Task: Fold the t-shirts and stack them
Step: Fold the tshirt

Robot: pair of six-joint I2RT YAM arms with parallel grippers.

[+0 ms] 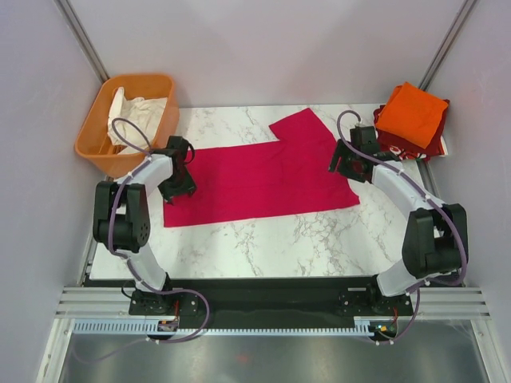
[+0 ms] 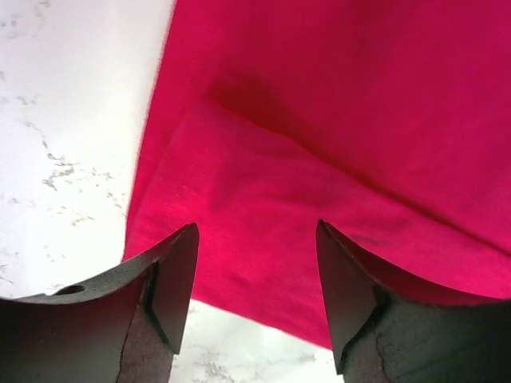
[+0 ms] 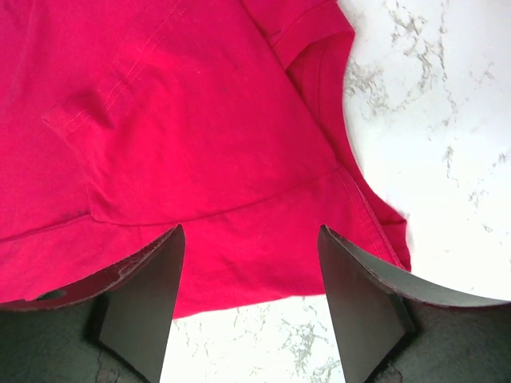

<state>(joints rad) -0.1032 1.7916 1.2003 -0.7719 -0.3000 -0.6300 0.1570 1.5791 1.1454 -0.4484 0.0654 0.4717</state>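
The magenta-pink t-shirt (image 1: 259, 179) lies spread flat across the middle of the marble table, one sleeve pointing to the back. My left gripper (image 1: 177, 190) hovers over its left edge, open and empty; the left wrist view shows a folded fabric layer (image 2: 319, 199) between the open fingers. My right gripper (image 1: 345, 168) hovers over the shirt's right edge, open and empty, with hem and sleeve seams (image 3: 239, 159) below it. A folded bright orange t-shirt (image 1: 411, 114) rests on a dark red t-shirt (image 1: 406, 148) at the back right corner.
An orange plastic basket (image 1: 100, 120) holding pale cloth stands at the back left, on the table. Bare marble table (image 1: 279, 239) runs along the front. Grey walls enclose the sides and back.
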